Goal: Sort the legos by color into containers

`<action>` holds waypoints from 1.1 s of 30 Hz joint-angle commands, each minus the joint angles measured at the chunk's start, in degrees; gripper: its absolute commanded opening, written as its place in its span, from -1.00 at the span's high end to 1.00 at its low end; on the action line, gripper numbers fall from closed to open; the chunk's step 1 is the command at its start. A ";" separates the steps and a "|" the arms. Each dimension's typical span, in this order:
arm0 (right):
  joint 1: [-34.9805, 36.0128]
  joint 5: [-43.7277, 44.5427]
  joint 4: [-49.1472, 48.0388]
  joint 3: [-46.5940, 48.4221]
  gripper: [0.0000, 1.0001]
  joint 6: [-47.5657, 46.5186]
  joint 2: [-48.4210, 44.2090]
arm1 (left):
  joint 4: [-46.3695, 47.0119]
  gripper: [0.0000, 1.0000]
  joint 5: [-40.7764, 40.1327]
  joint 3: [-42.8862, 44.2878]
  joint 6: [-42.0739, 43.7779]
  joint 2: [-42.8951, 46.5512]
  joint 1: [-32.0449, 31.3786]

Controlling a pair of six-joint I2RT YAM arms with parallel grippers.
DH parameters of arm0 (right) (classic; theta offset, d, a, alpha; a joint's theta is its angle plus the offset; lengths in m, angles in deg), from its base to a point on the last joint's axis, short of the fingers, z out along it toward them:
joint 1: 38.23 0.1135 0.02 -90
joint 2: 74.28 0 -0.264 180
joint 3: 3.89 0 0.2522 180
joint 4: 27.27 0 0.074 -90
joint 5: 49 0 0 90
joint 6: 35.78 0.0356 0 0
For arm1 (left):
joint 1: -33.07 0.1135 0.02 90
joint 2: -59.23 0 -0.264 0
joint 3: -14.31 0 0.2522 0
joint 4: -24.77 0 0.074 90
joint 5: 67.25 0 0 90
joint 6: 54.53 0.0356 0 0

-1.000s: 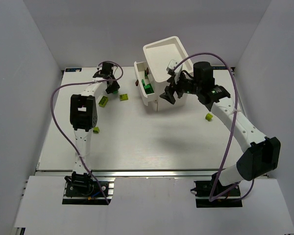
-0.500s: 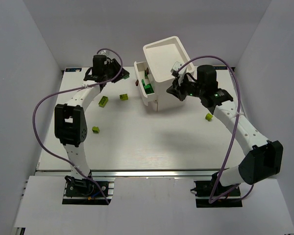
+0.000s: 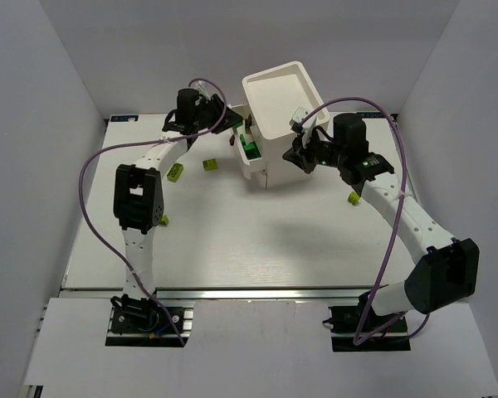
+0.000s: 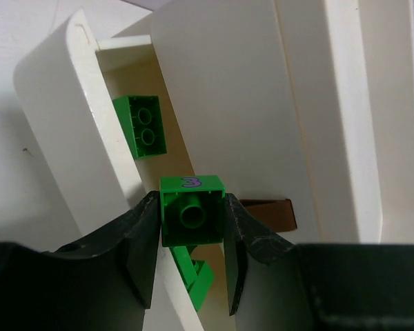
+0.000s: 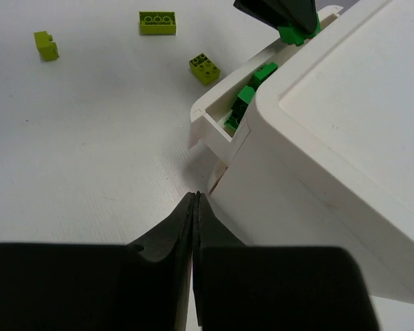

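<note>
Dark green brick [image 4: 192,219] sits pinched in L gripper [image 4: 191,203], jaws partway in, pads on two opposite flat sides, hollow underside toward the wrist cam. It hangs over the open drawer [image 4: 58,103] of the white cabinet [image 3: 275,91], touching nothing else as far as I can tell. Other green bricks [image 4: 143,126] lie inside the drawer already. R gripper [image 5: 194,207] is closed tight on nothing, tips just beside cabinet's side wall, high over the table [image 3: 232,249]. Yellow-green bricks [image 3: 175,172] lie loose on the table, one [image 3: 353,197] near R arm.

Handling, prob: brick is light, stiff, hard plastic w/ slick faces, not fragile. Best hold = square across the flat walls, mid-height, not on studs or corners, else it may twist out.
</note>
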 commanded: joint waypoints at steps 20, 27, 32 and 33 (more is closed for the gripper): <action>-1.51 4.86 -4.84 -2.39 1.00 4.69 -4.04 | -11.78 1.00 -14.15 -0.68 0.94 11.82 0.14; -2.21 9.36 -9.51 -4.59 1.00 8.04 -6.59 | -16.52 1.00 -13.89 -2.73 0.76 10.87 -0.39; -2.83 10.06 -9.42 -5.03 1.00 9.10 -7.38 | -19.69 1.00 -12.57 2.01 1.46 4.82 -0.92; -3.27 10.06 -9.42 -5.12 1.00 9.36 -7.56 | -20.39 1.00 -12.48 2.80 1.64 4.02 -0.92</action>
